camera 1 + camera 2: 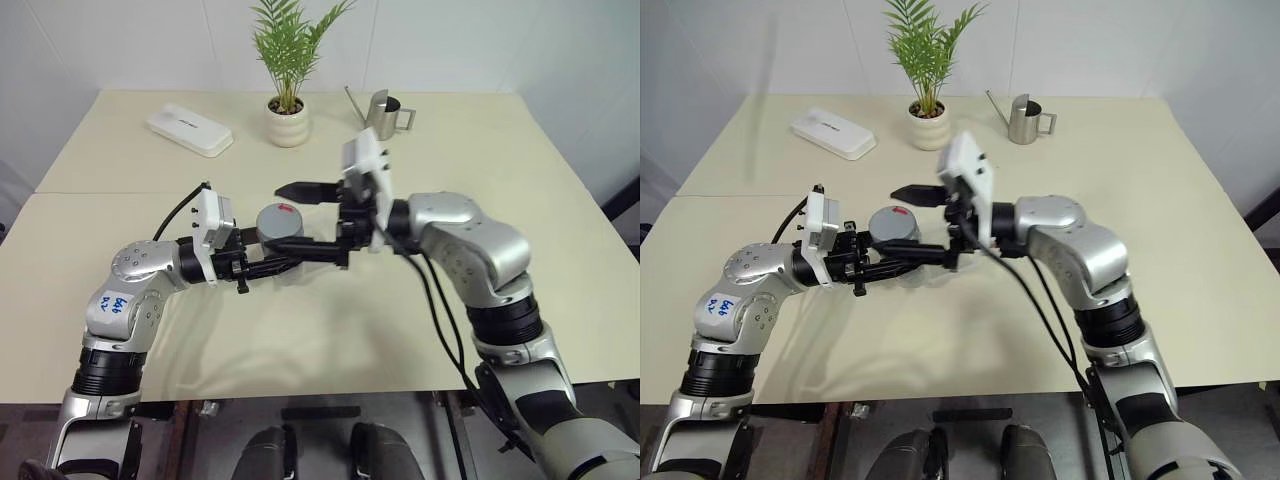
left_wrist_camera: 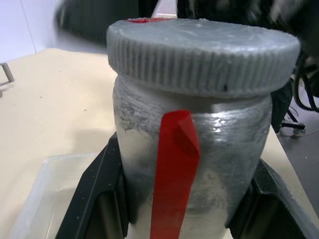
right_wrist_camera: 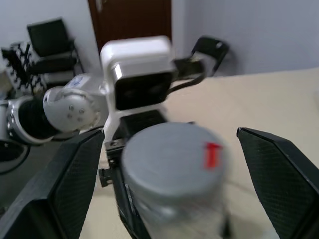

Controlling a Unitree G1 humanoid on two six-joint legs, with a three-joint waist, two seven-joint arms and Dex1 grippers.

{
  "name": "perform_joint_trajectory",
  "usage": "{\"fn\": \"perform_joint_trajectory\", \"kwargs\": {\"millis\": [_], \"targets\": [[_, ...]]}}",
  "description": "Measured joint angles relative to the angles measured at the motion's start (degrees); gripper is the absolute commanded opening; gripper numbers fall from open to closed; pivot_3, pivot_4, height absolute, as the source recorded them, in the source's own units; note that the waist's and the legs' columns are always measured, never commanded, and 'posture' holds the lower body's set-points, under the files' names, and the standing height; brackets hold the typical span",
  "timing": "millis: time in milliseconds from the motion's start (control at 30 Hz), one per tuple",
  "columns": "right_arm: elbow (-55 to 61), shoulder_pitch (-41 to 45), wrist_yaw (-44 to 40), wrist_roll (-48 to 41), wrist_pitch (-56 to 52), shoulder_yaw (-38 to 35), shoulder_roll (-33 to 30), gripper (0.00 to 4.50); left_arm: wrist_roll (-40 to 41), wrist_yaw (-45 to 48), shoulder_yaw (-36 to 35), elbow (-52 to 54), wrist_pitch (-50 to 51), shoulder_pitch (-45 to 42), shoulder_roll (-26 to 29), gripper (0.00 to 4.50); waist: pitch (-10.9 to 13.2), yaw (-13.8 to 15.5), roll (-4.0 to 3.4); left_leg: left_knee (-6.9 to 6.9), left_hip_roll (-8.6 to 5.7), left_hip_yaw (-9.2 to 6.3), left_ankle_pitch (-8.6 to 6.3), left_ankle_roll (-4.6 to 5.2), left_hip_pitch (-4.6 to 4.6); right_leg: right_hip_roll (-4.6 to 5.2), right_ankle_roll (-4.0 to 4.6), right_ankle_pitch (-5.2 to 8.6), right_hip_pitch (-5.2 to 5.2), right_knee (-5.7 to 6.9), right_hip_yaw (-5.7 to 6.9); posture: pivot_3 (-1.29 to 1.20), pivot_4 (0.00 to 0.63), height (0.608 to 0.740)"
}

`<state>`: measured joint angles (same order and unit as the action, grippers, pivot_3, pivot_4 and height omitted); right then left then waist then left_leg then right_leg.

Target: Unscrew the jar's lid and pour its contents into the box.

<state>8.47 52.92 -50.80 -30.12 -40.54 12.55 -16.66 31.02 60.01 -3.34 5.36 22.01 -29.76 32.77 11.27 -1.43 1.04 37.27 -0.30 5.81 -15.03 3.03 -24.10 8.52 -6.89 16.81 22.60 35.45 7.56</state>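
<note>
While gripping the jar (image 2: 192, 164) upright by its body over the worktop (image 1: 500, 180), clamping it between both fingers of the left hand (image 1: 290, 262), with the lid (image 2: 202, 55) sitting on top. Spreading the right hand (image 1: 310, 222) wide open on either side of the lid, not touching it. Showing a corner of the box (image 2: 45, 194) just beneath the jar. Standing at the far edge: white case (image 1: 189, 130), potted plant (image 1: 288, 118), watering can (image 1: 383, 113).

Beige table (image 1: 520, 250): white case (image 1: 190, 130), plant pot (image 1: 288, 122), watering can (image 1: 384, 114), clear box (image 2: 45, 194).
</note>
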Motion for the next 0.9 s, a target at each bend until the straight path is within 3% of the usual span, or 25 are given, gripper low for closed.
{"fn": "perform_joint_trajectory", "kwargs": {"millis": [400, 900], "targets": [[-4.5, 3.0, 1.3, 3.6, 1.8, 1.0, 1.5, 4.48, 0.0, -0.4, 0.0, 0.0, 0.0, -0.2, -0.1, 1.93, 0.0, -0.1, 0.00, -0.06, 0.00, -0.01, 0.00, 0.00, 0.01, -0.03, 0.00, 0.00, 0.02, 0.01, 0.00, 0.00, 0.150, 0.740], [-4.0, -0.5, -7.5, 0.3, 3.3, -3.6, -7.9, 4.48, -0.1, -0.7, -0.1, -0.2, -0.2, -0.2, -0.1, 1.93, 0.0, -0.1, 0.00, -0.02, 0.00, 0.02, -0.01, 0.01, 0.01, -0.01, 0.00, 0.00, 0.00, 0.00, 0.00, 0.00, 0.150, 0.740]]}}
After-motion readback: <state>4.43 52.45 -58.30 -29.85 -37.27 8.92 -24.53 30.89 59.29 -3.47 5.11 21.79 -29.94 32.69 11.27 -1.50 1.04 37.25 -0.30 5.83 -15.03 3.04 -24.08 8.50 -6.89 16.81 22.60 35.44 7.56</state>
